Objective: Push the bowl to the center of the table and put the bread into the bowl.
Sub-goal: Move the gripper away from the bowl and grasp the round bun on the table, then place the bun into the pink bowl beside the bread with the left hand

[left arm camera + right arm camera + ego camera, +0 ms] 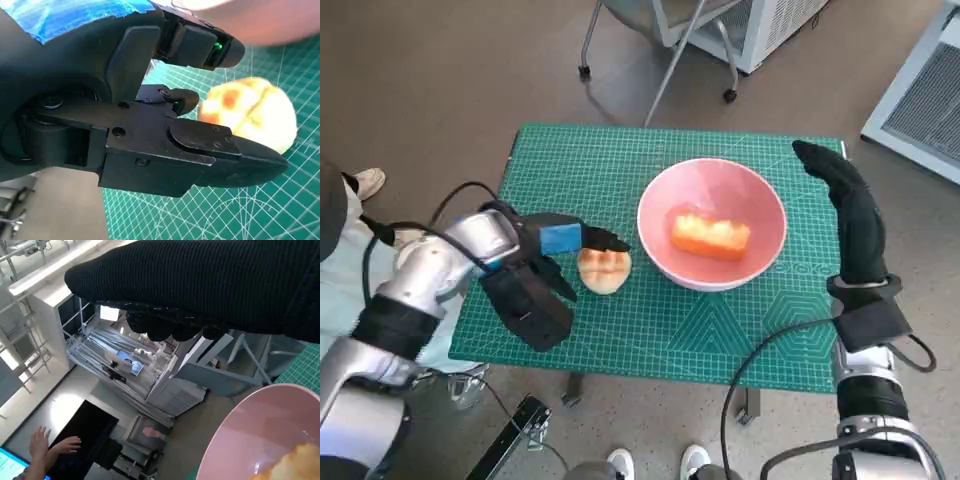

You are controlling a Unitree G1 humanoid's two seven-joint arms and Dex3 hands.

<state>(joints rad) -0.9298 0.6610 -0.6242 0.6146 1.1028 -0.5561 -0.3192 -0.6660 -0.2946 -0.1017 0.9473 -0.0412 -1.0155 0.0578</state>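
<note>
A green cutting mat [650,320] with a printed white grid covers the desk. Past its far edge stands a wheeled chair base [660,60] with grey metal legs and black castors, on a brown floor [440,80]. Beside it is a white cabinet [775,25] with a vented side, and another pale vented unit [920,95] sits at the far right. A person's white shoe [365,182] shows at the left edge, and two white shoe tips [655,462] near the desk's front. In the right wrist view a person's hands [52,442] are raised by a black monitor [87,437], with a metal rack [120,365] of equipment beyond
</note>
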